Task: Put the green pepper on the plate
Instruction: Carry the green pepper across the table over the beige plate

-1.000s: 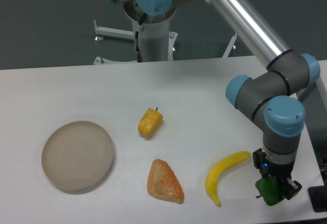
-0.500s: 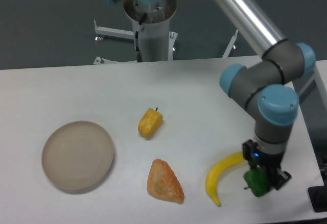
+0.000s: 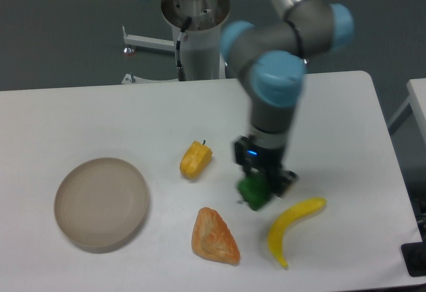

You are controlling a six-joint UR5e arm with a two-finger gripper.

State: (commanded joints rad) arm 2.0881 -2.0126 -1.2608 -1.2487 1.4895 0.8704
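Observation:
The green pepper is small, glossy and dark green. It hangs in my gripper, which is shut on it above the table, between the croissant and the banana. The plate is a round beige dish with a raised rim at the front left of the table, far to the left of my gripper. Nothing lies on it.
A yellow-orange pepper lies at the table's middle, left of my gripper. A croissant lies at the front, below and left of the held pepper. A yellow banana lies at the front right. The arm's base stands behind the table.
My gripper has carried the green pepper from the table's front right corner leftward past the banana, to just right of the croissant. The other things have not moved.

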